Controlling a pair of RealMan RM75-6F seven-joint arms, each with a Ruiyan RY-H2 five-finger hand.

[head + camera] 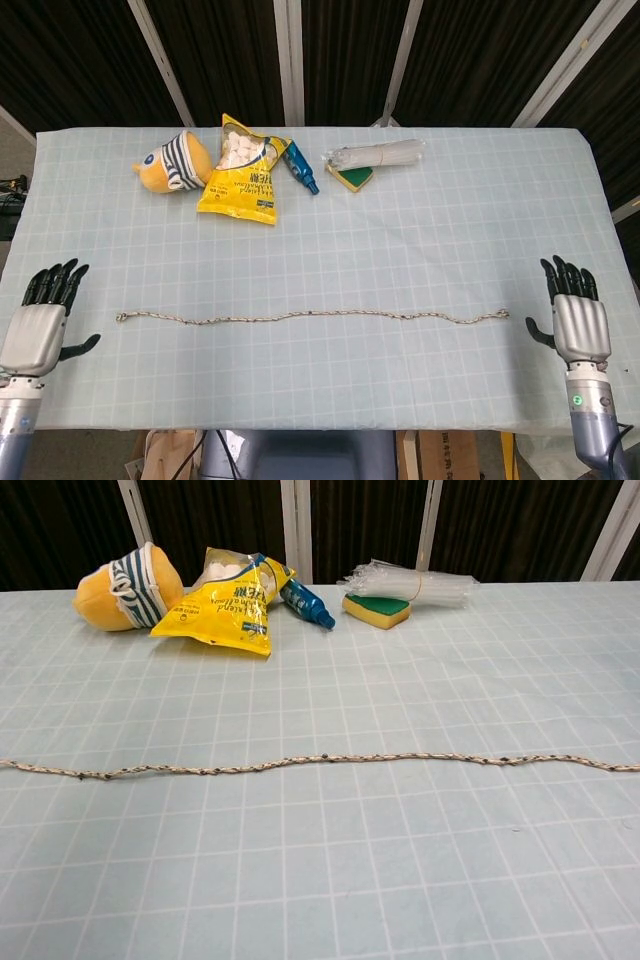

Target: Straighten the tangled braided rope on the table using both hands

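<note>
The left robot hand (36, 325) is held raised above the near left edge of the desk (420, 230), its dark fingers spread and pointing away from the robot, holding nothing. The right robot hand (577, 318) is held in a matching pose above the near right edge, fingers fanned apart and empty. Both show only in the head view. One braided rope (310, 316) lies stretched almost straight between the two hands, with slight waves along it; its left end is well apart from the left robot hand, and its right end is near the right robot hand without touching it. Far beyond the rope, on the side away from both hands, sits a row of other things: one yellow plush toy (172, 164) with a striped band, one yellow snack bag (243, 173) with print too small to read, one blue tube (300, 168) touching the bag's edge, one green and yellow sponge (352, 177), and one bundle of clear plastic pieces (380, 154) bound at the middle, just beside the sponge.
</note>
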